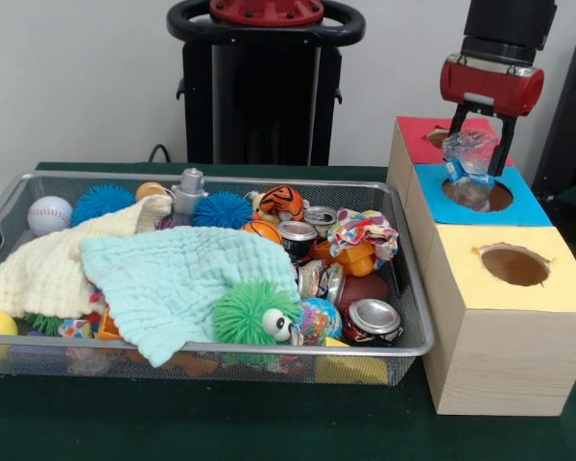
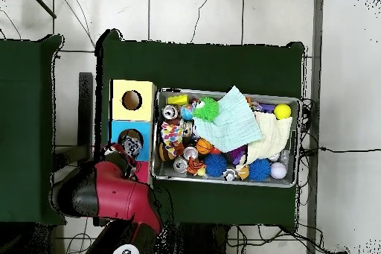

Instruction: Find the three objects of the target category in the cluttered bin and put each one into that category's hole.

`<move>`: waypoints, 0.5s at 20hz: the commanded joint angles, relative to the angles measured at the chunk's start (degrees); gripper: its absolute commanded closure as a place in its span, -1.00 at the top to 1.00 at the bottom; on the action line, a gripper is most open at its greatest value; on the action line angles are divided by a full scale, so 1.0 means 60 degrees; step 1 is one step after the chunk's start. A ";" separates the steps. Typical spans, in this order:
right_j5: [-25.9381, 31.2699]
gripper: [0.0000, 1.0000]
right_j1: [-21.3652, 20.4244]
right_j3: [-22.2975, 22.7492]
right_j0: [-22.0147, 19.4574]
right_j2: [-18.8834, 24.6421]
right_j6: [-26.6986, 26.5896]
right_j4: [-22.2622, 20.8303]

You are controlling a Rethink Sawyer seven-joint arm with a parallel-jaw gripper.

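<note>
At the left of the front view, a wide, shallow silver wire-mesh bin [image 1: 403, 348] is seen on the dark green table [image 1: 269, 423], filled with clutter: a white baseball [image 1: 49, 214], blue spiky rubber balls [image 1: 104, 202], a cream cloth [image 1: 53, 264] and a pale green cloth [image 1: 178, 279] spread over the toys, and a green fuzzy ball with eyes [image 1: 252, 314]. Toward the bin's right end, small silver-topped aluminium cans [image 1: 372, 318] are left among the toys. Just beside the bin a wooden box [image 1: 499, 355] is placed, topped with red, blue and yellow panels, each cut with a round hole. Above the blue panel's hole [image 1: 480, 197] the red and black gripper [image 1: 480, 168] is hung, its fingers closed around a crushed clear plastic bottle [image 1: 468, 158], whose lower end is dipped into that hole. In the overhead view the bottle [image 2: 132, 144] is seen over the same blue hole.
</note>
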 commanded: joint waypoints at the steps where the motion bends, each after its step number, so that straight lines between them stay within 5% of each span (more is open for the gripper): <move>1: 0.1200 1.00 -0.0169 0.0119 -0.0391 0.0812 0.0778 -0.0239; 10: 0.1020 1.00 -0.0557 0.0069 -0.0598 0.0860 0.0594 -0.0409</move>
